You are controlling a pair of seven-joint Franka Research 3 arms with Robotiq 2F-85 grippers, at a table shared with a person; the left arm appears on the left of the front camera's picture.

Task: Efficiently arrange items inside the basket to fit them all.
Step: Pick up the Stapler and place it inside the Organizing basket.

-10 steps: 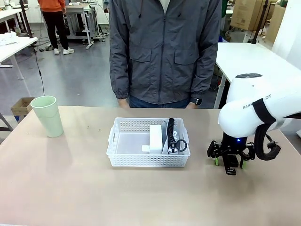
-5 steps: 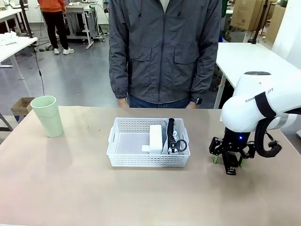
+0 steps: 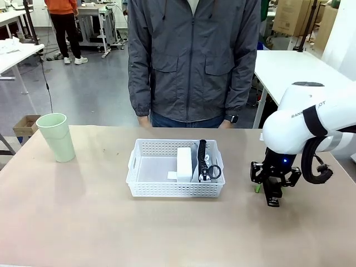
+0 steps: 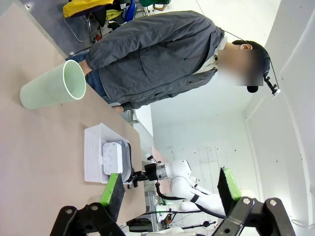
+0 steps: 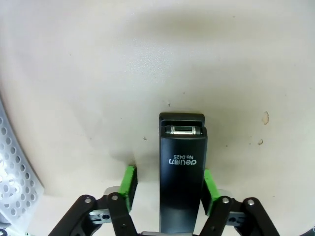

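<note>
One change from a second ago: my right gripper (image 5: 168,184) has narrowed its jaws around the black stapler (image 5: 181,172), which lies on the table to the right of the basket (image 3: 175,189). One pad touches it and the other does not, so I judge the grip is not yet made. My left gripper (image 4: 170,188) is wide open and empty. I count one stapler, one green cup (image 3: 55,136) far left, and one basket holding one white box (image 3: 184,161) and one black coiled cord.
</note>
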